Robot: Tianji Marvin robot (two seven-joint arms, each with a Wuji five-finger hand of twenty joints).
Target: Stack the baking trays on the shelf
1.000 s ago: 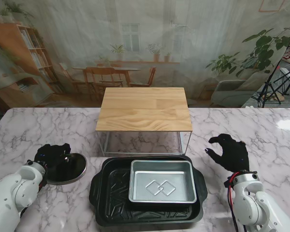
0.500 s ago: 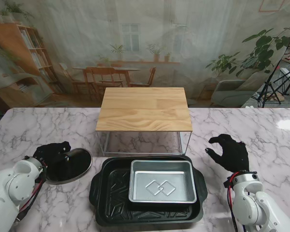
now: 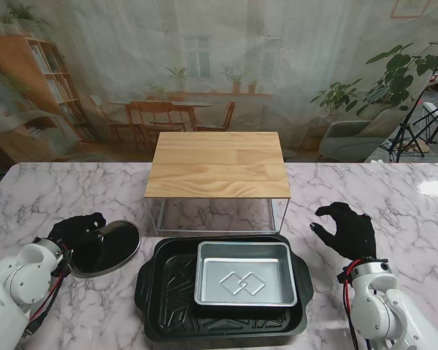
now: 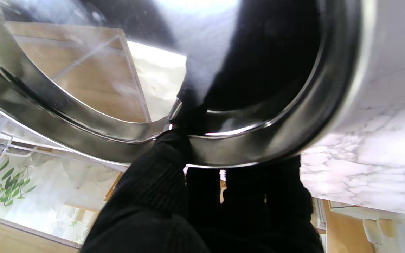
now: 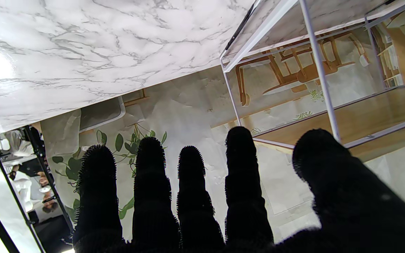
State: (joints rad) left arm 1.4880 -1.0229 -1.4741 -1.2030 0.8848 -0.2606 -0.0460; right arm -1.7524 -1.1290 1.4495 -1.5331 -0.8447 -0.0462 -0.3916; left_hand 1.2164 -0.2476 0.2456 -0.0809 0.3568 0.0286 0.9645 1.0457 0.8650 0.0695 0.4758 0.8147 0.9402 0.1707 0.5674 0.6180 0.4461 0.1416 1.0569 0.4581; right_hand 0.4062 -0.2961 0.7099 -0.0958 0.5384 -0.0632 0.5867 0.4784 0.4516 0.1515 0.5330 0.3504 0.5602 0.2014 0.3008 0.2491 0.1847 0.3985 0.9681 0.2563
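Left hand [image 3: 79,230] gripped the rim of a round dark pan [image 3: 106,249], tilted off the counter [image 3: 51,189]; right hand [image 3: 348,230] held nothing, fingers [image 5: 148,175] spread, hovering; silver tray [image 3: 245,273] nested inside black tray [image 3: 160,292], between both hands, just beside the pan; wooden shelf [image 3: 217,164] sat beyond the trays, farther than either hand.

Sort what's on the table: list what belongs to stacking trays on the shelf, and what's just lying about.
Job:
round dark tray, held in left hand
black baking tray
silver tray nested inside it
wooden-topped shelf
right hand, open and empty

Lying about:
nothing else visible on the marble table
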